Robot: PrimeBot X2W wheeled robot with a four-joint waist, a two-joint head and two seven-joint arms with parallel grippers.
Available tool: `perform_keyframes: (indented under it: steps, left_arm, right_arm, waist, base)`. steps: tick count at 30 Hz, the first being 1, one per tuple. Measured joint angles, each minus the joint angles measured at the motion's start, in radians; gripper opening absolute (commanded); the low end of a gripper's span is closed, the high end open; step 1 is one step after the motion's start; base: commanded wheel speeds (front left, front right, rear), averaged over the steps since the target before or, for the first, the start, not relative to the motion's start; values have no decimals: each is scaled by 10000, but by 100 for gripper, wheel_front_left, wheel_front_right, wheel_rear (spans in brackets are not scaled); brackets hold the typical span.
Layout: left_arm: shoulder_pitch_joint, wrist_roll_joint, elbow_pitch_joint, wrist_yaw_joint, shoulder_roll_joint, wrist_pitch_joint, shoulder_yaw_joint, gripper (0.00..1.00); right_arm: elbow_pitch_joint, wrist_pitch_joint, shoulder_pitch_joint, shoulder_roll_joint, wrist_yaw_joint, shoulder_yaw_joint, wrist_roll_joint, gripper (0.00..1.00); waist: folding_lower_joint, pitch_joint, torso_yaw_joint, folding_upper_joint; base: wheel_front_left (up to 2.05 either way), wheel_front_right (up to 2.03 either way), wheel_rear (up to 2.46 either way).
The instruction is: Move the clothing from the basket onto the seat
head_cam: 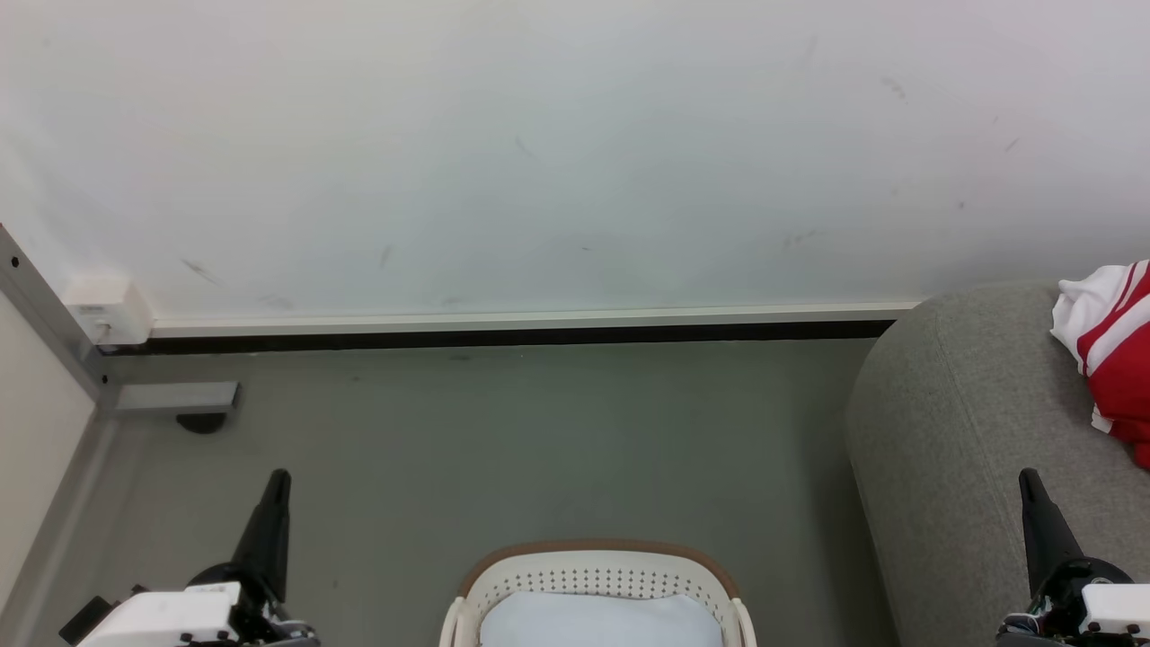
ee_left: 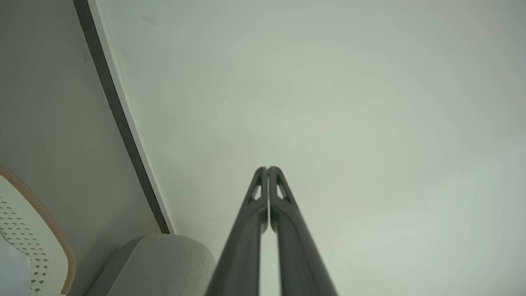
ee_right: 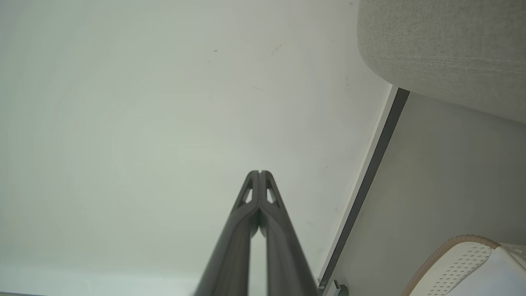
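Observation:
The cream-white basket [head_cam: 597, 575] with a tan rim sits at the bottom centre of the head view; something pale blue-white lies inside it. The grey seat [head_cam: 970, 431] stands at the right, and red clothing [head_cam: 1119, 350] with white stripes lies on it at the far right edge. My left gripper [head_cam: 277, 481] is at the lower left, shut and empty, left of the basket. My right gripper [head_cam: 1029, 481] is at the lower right, shut and empty, over the seat's front. The wrist views show the left gripper [ee_left: 267, 168] and the right gripper [ee_right: 259, 172] with fingertips touching, pointing at the wall.
A white wall [head_cam: 575, 153] with a dark baseboard [head_cam: 503, 338] runs across the back. A white socket box [head_cam: 106, 310] and a grey metal frame [head_cam: 54, 323] stand at the left. Grey floor [head_cam: 503, 449] lies between basket and wall.

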Motion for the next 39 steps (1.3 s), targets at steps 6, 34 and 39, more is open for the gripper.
perform_keyframes:
  steps: [6, 34, 39]
  left_arm:
    - [0, 0, 0, 0, 0, 0, 0, 0]
    - [-1, 0, 0, 0, 0, 0, 0, 0]
    - [-1, 0, 0, 0, 0, 0, 0, 0]
  right_arm:
    - [0, -12, 0, -15, 0, 23, 4, 0]
    - [-6, -100, 0, -130, 0, 123, 107, 0]
    - [-8, -121, 1, -142, 0, 142, 119, 0]
  waist:
    - [0, 0, 0, 0]
    - [0, 0, 0, 0]
    - [0, 0, 0, 0]
  base:
    - [0, 0, 0]
    - [0, 0, 0]
    - [0, 0, 0]
